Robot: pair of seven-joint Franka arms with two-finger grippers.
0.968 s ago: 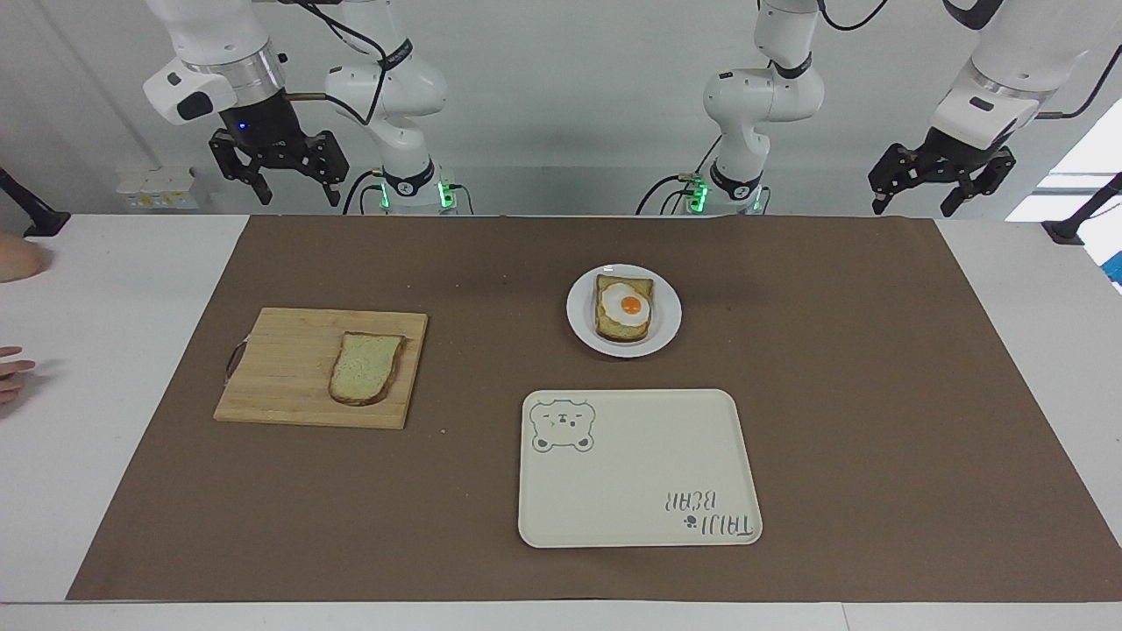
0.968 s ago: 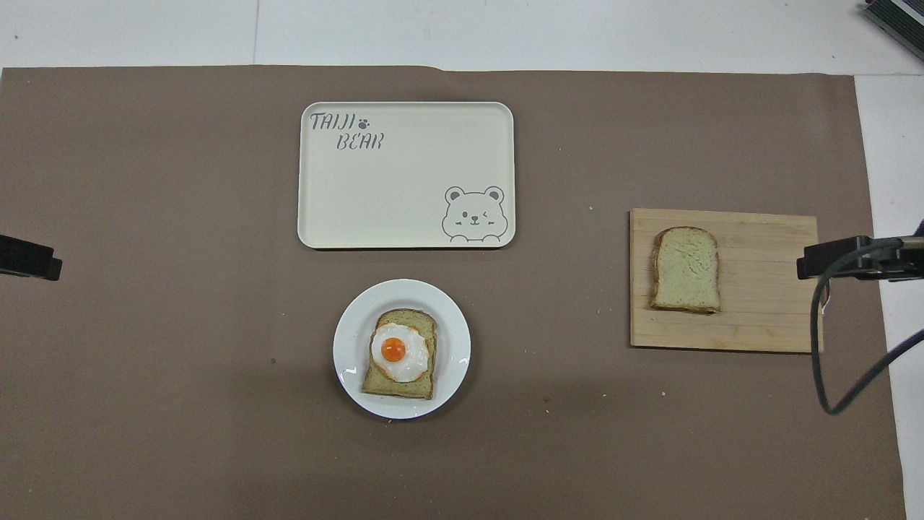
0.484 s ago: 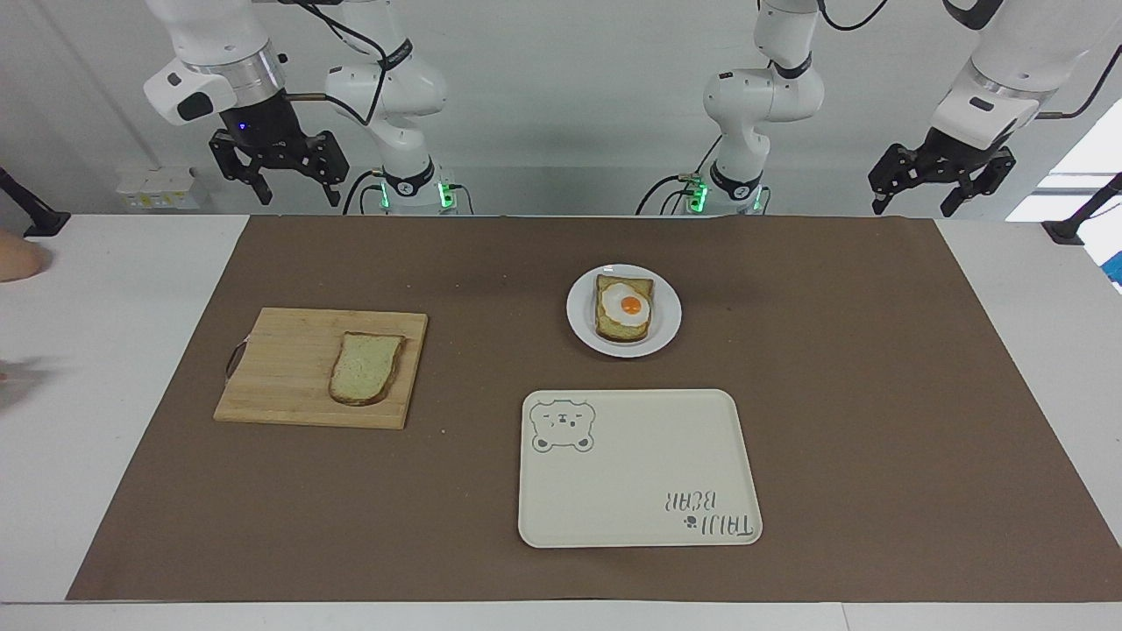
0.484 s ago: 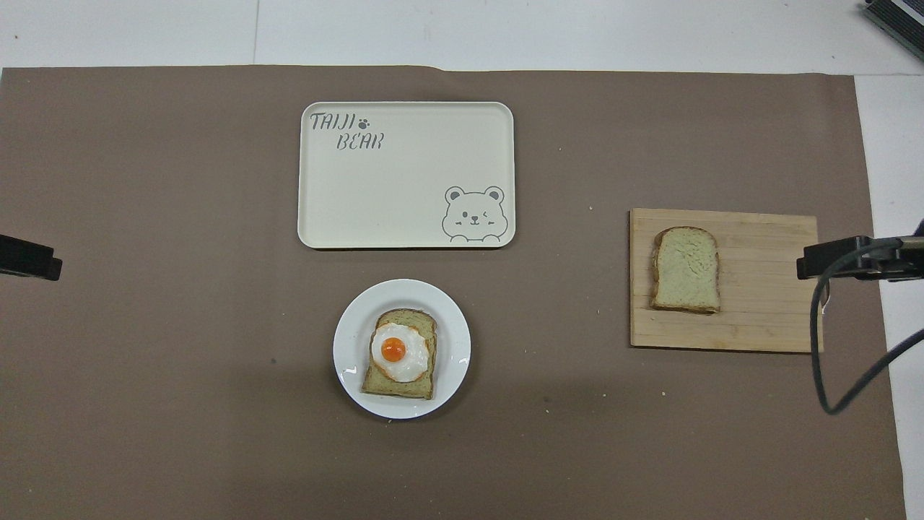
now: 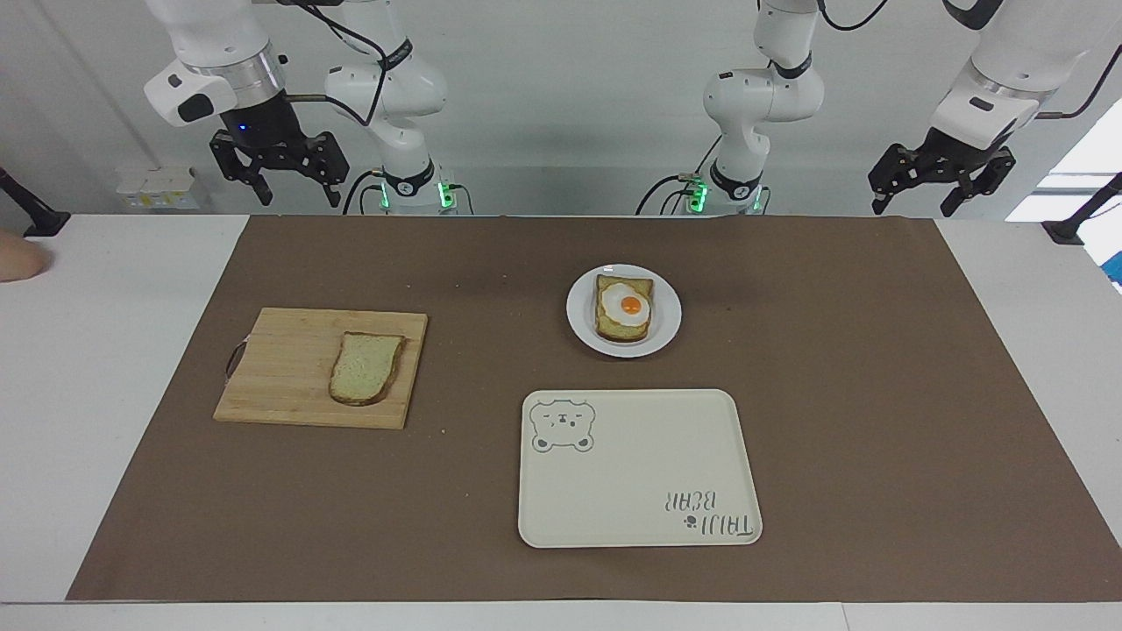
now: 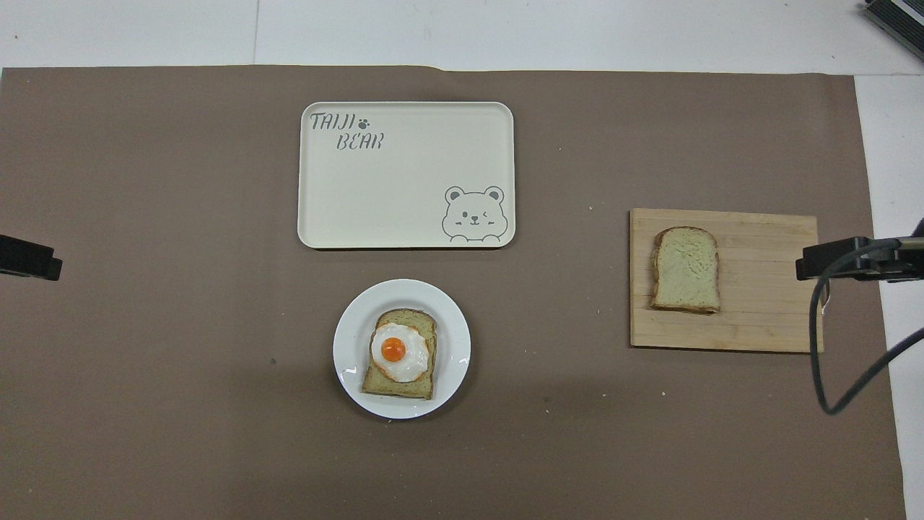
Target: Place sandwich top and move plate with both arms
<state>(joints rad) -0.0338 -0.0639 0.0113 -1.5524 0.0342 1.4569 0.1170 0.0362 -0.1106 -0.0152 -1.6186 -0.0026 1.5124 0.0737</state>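
Compared with a second ago, a person's fingers that lay on the table (image 5: 105, 368) at the right arm's end are gone from the facing view; only a bit of hand (image 5: 16, 259) shows at that edge, nearer the robots. Bread, plate and both arms sit as before. The sandwich top (image 5: 365, 367), a pale speckled slice with brown crust, lies flat on a wooden cutting board (image 5: 280, 368) toward the right arm's end of the brown mat (image 5: 877, 394), rounded edge pointing away from the robots. The plate (image 5: 667, 308), small, round and white, sits near the mat's middle, closer to the robots than the cream bear tray (image 5: 640, 473), and carries a toast slice with fried egg (image 5: 625, 307). The right claw (image 5: 293, 200) hangs raised over the table, well in from the edge nearest the robots, at its own end; its fingers stand wide apart and hold nothing. The left claw (image 5: 914, 209) hangs likewise at the other end, fingers spread, empty. Both arms wait.
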